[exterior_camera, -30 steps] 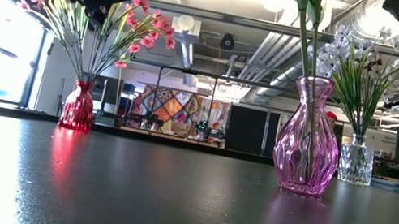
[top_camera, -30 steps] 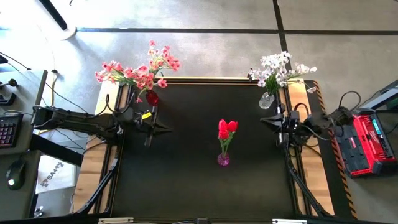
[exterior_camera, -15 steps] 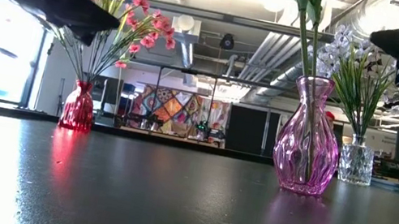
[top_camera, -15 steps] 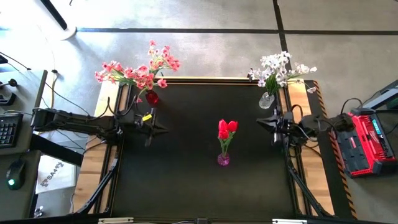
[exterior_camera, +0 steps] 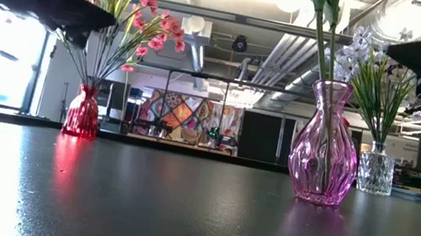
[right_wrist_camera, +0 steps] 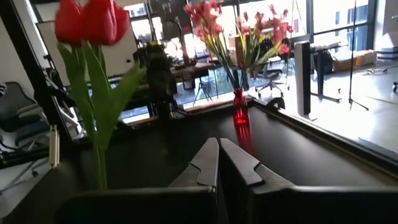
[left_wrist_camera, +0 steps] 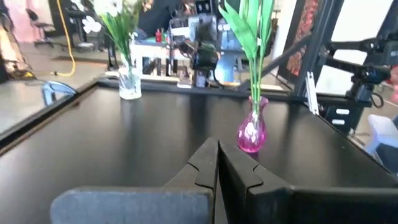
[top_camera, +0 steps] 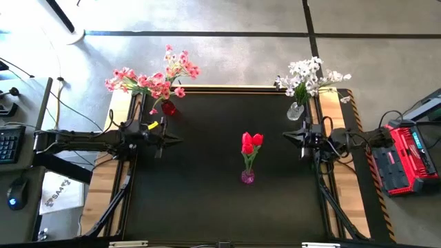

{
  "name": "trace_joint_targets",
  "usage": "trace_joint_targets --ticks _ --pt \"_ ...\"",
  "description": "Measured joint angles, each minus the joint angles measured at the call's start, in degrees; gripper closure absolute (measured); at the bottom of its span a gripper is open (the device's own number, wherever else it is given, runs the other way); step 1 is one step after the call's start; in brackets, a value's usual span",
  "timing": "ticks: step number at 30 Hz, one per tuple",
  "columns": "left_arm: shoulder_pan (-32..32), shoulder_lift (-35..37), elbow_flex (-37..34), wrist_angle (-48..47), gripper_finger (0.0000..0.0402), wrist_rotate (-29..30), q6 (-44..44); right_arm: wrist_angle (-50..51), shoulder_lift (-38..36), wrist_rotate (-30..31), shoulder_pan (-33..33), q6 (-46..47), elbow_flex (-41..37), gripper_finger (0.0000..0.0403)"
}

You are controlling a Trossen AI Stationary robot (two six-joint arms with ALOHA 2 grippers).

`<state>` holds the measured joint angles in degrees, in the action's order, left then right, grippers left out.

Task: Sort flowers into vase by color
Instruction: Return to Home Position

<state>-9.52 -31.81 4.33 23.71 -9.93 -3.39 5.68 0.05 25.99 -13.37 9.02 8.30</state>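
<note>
High view: overhead, facing straight down, whole bench (top_camera: pixel 207 213) framed. Low view: at bench-top level, facing across, close to the purple vase (exterior_camera: pixel 325 147). Wrist views: the left tool (left_wrist_camera: pixel 217 152) and right tool (right_wrist_camera: pixel 219 149) cameras face each other across the bench. All four share the tulip stems (top_camera: pixel 249 162).

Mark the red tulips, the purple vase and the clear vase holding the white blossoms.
red tulips (top_camera: pixel 249 143): high view, on the red blooms.
purple vase (exterior_camera: pixel 324 151): low view, on its glass belly.
clear vase (exterior_camera: pixel 375 173): low view, on its cut-glass body.
</note>
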Motion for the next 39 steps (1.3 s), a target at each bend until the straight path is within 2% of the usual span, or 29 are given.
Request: trace_joint_targets --ticks 7,10,22,27,39 --pt "-1.5 5.7 -3.3 0.2 0.0401 0.5 -1.1 -2.0 0.0 0.5 0.0 5.6 -4.3 0.0403" --pt "-1.7 7.7 -3.7 -2.8 0.0401 0.5 -1.7 -1.7 0.0 0.3 0.0 6.5 -4.8 0.0403" --pt "-2.5 15.1 -3.7 -12.9 0.0401 2.0 0.9 -0.3 0.0 3.0 0.0 6.0 -4.8 0.0403" --pt "-2.5 17.2 -3.7 -13.0 0.0401 1.9 2.0 -10.0 0.0 2.9 0.0 4.2 -7.7 0.0403" --pt "-5.7 25.9 -3.7 -14.6 0.0401 1.6 -1.1 -9.9 0.0 1.8 0.0 1.0 -7.7 0.0403"
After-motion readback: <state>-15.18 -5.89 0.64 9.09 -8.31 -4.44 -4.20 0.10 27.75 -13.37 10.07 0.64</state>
